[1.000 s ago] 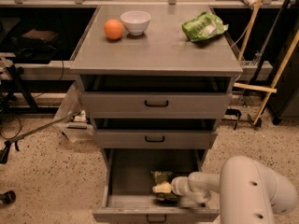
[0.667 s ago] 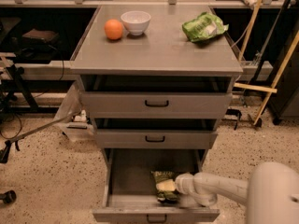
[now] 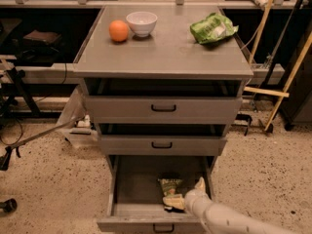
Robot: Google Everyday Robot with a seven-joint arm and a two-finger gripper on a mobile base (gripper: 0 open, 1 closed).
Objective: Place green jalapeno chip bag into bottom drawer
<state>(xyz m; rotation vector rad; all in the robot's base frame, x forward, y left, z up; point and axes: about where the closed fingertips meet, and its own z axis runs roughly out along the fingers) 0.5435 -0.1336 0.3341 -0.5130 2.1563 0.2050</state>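
hand (image 3: pixel 186 195): in grey metal bottom drawer (image 3: pixel 136 185) | flat olive bag (image 3: pixel 170 185): beside

3 drawers (image 3: pixel 163 108) (image 3: pixel 162 145) (image 3: pixel 141 186), 2 bags (image 3: pixel 212 28) (image 3: pixel 169 185), 1 orange (image 3: pixel 118 30), 1 bowl (image 3: pixel 142 23), 1 in-drawer claw (image 3: pixel 186 194)

The arm (image 3: pixel 231 222) is a smooth, off-white tube with no visible cables or markings. It is thick at the frame's edge and narrows to a rounded wrist knuckle. The gripper (image 3: pixel 186 198) is paler cream with softly rounded ends and sits low at about 5 o'clock in the view.
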